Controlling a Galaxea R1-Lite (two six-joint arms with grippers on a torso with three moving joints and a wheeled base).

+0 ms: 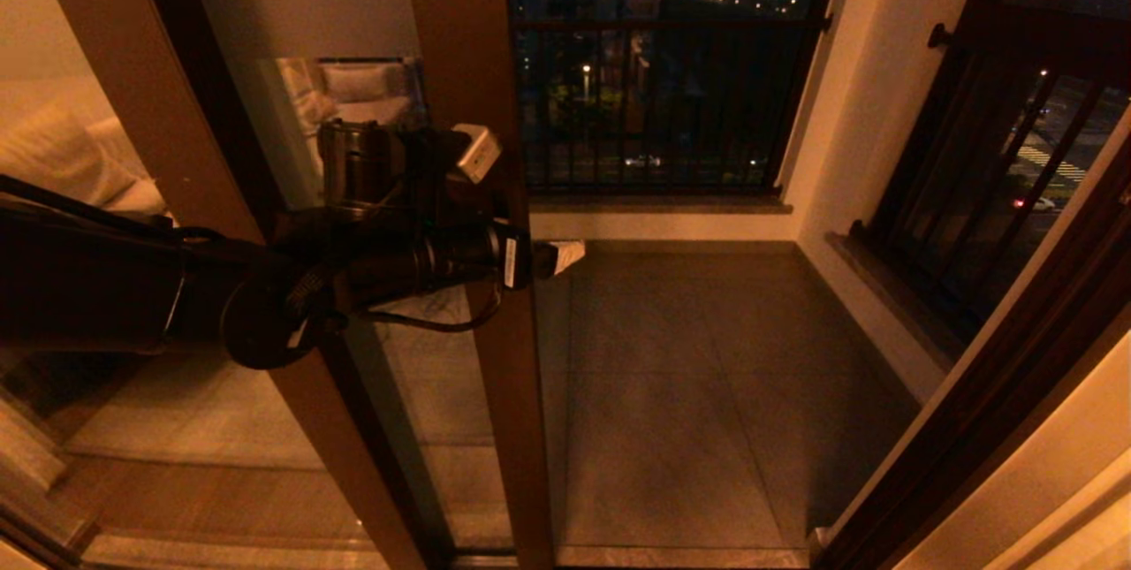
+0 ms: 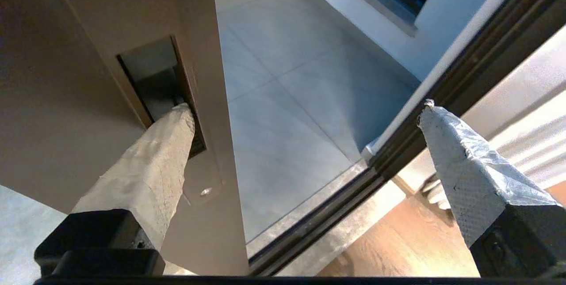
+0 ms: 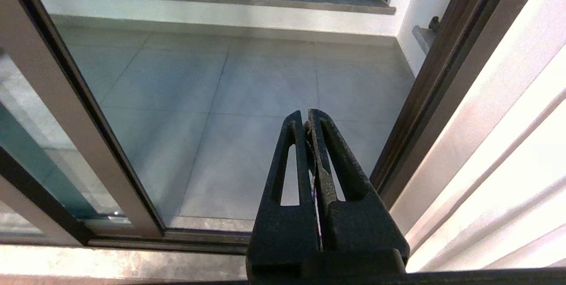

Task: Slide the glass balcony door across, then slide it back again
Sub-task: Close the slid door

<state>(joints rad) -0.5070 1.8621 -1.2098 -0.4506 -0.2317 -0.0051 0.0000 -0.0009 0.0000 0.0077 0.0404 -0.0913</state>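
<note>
Spread wide, the jaws of the left gripper (image 2: pixel 305 112) hold nothing; one tape-wrapped finger (image 2: pixel 150 165) has its tip poked into the narrow recessed handle slot (image 2: pixel 154 86) in the stile of the glass balcony door (image 1: pixel 468 66), while the other finger hangs free in the open gap beyond the door's edge. From where I stand the left arm reaches in from the left at about mid-height of the door.

That door stands slid partway over, its dark reddish-brown stile running floor to ceiling left of the middle of the opening, overlapping the fixed glass panel (image 1: pixel 132 93) behind it. A frosted band (image 1: pixel 309 9) crosses its glass near the top. To the right of the stile the doorway is open onto the grey-tiled balcony floor (image 1: pixel 689 376), with black-barred windows (image 1: pixel 654 66) on the far wall and night lights beyond.

Well above the floor, back from the doorway, the right gripper (image 3: pixel 308 119) is parked, its two black fingers pressed together on nothing.
</note>
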